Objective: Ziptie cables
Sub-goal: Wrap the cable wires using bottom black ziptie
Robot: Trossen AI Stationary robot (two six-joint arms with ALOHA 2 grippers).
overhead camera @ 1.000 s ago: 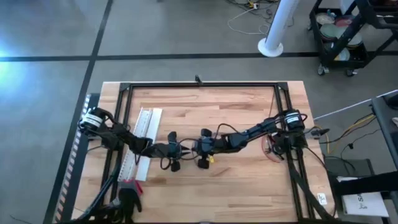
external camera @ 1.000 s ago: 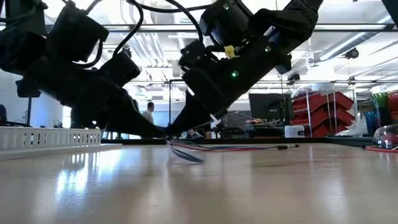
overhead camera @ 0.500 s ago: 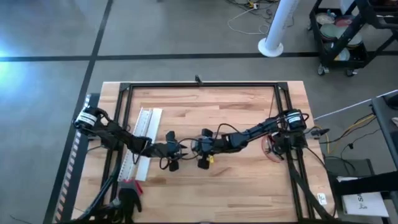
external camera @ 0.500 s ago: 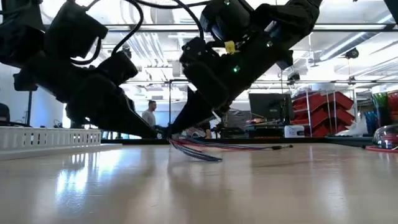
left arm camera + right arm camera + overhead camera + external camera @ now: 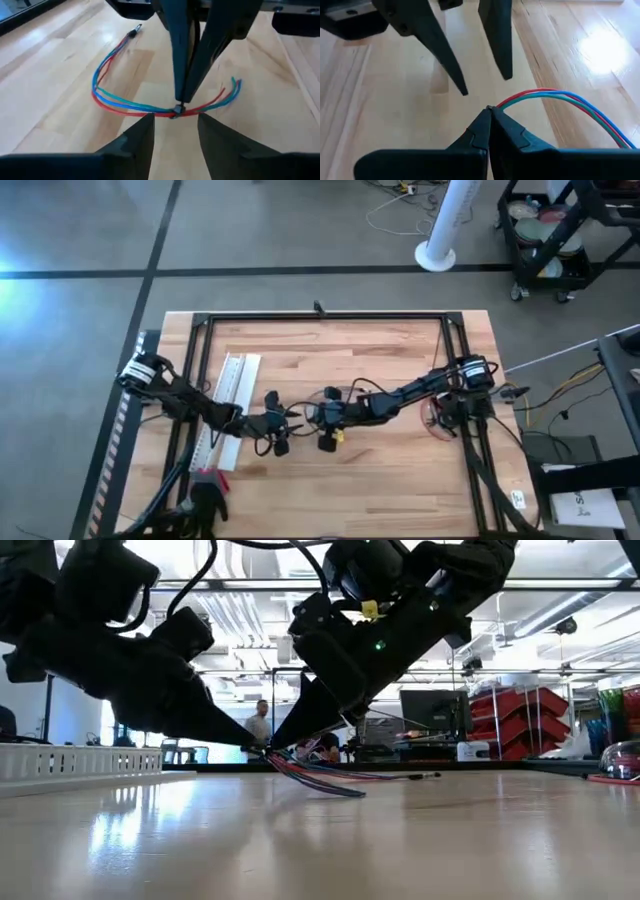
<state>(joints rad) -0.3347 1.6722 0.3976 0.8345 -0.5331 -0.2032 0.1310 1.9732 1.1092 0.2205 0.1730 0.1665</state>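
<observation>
The cables [image 5: 117, 102] are a thin bundle of red, blue and teal wires lying in a slack curve on the wooden table [image 5: 400, 470]. One end carries a small dark tip [image 5: 135, 31]. My right gripper [image 5: 489, 109] is shut on the bundle at mid-table [image 5: 303, 418]. My left gripper [image 5: 175, 122] faces it from the table's left, open. Its fingertips stand just short of the held spot, one to each side, and touch nothing. In the low view the wires [image 5: 330, 780] trail from the pinch down onto the table. My right gripper pinches the bundle partway along [image 5: 502, 102], nearer its loose coloured ends [image 5: 236, 82], between the tips of its two shut fingers. The fingers slant down from the table's right and lie across the wires. The held spot sits just above the table, and both slack ends rest on the wood.
A long white slotted strip [image 5: 228, 395] lies at the table's left, under my left arm. A black and red object [image 5: 207, 495] sits near the front left corner. A small pink round thing [image 5: 437, 420] lies by my right arm's base. A black frame [image 5: 320, 318] borders the table.
My right gripper has stayed almost in place, and the cables' tipped end has slid along the table a little toward the table's left. The slack loop now sags lower and wider. My left gripper has backed off slightly toward the table's left.
</observation>
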